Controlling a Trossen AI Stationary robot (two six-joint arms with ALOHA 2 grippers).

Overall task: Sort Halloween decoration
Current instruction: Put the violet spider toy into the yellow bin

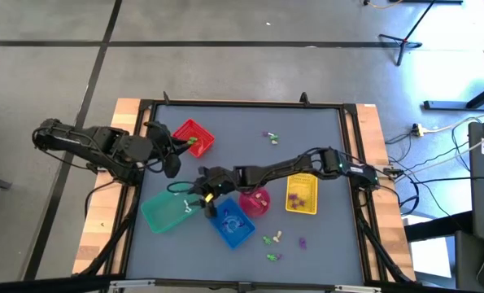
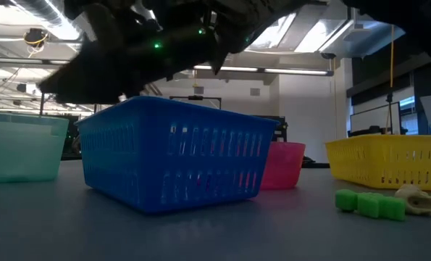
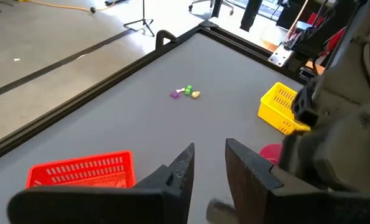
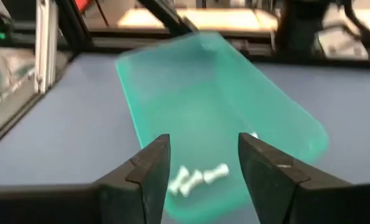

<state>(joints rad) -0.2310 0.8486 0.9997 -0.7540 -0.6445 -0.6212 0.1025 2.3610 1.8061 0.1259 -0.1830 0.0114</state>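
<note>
White trinkets (image 4: 197,179) lie on the floor of the teal basket (image 4: 172,81), directly under the right gripper (image 4: 200,165). Its fingers stand apart with nothing between them; a drop-off looks just finished. More trinkets are scattered on the tabletop (image 1: 233,138): a small cluster (image 1: 271,137) near the far edge, another (image 1: 276,241) near the front beside the blue basket (image 1: 235,230). Some purple ones sit in the yellow basket (image 1: 301,195), green in the red basket (image 1: 194,138). The pink bowl (image 1: 256,201) sits between blue and yellow.

The left gripper (image 3: 203,168) hangs near the red basket, fingers partly parted, empty.

Next move, likely: the right arm lifts clear and reaches for a loose piece, a fine pinch on a tiny thing.
</note>
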